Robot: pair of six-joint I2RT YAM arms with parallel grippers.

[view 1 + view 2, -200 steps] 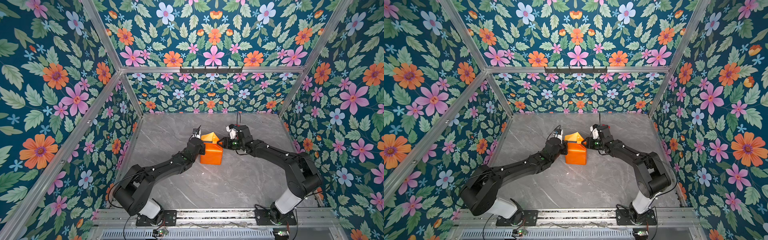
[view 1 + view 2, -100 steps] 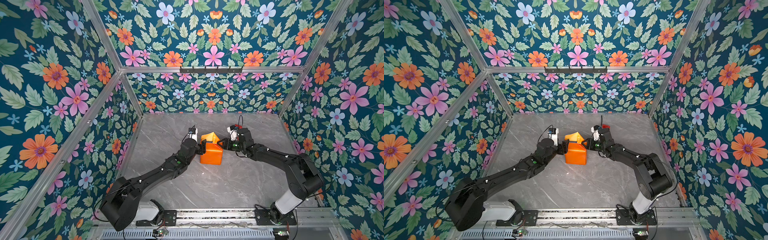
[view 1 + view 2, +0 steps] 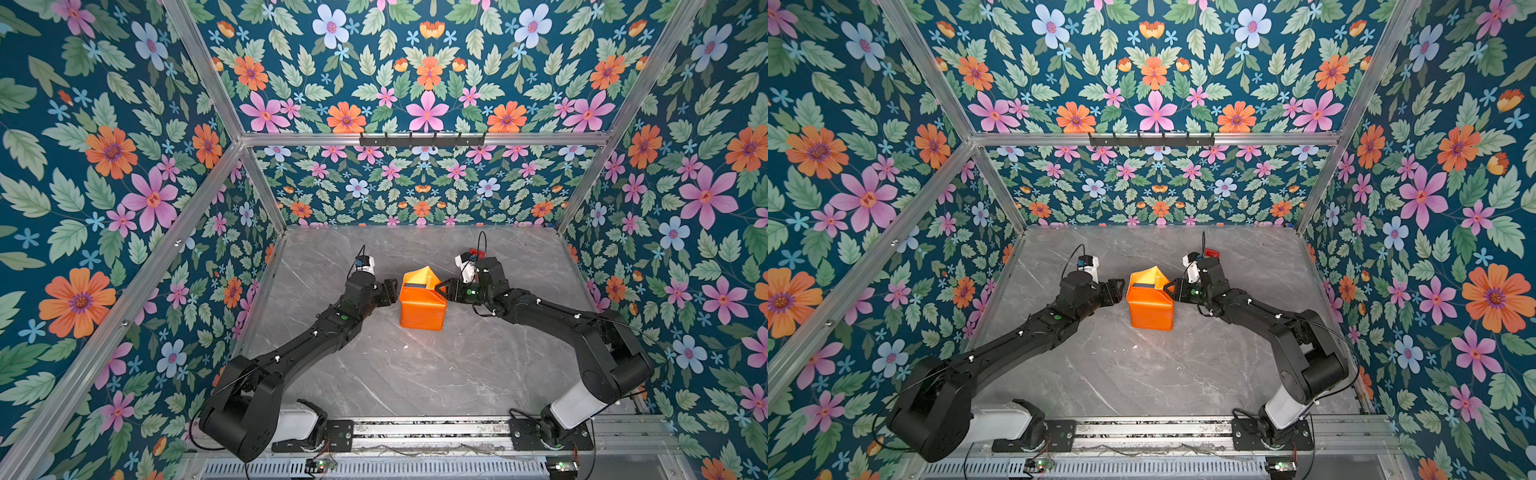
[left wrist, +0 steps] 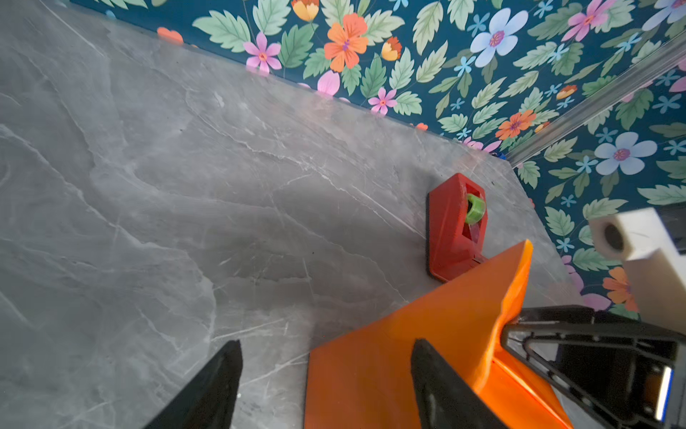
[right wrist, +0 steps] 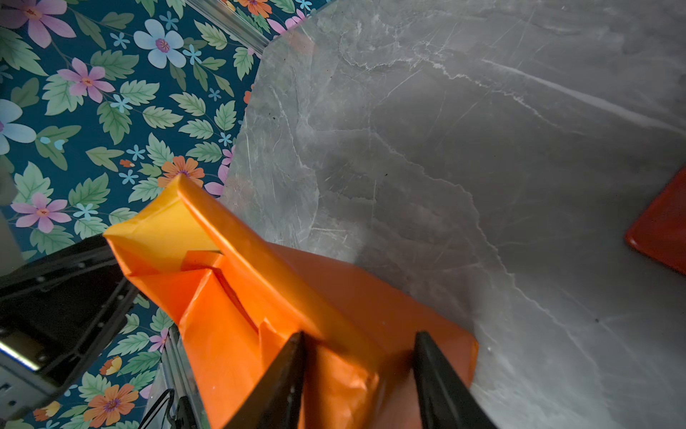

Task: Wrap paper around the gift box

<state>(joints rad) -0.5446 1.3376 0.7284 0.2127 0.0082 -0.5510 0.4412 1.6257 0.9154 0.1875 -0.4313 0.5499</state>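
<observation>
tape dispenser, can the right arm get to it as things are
Probably yes: the tape dispenser sits just beyond the right gripper, with nothing between them. That gripper seems only to press on the paper's side, so it has nothing to release first.

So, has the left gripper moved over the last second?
Yes. The left gripper has drawn back leftward off the paper, which has stayed put, and opened.

glossy orange paper wraps the gift box, whose navy end shows between upright far flaps.
</observation>
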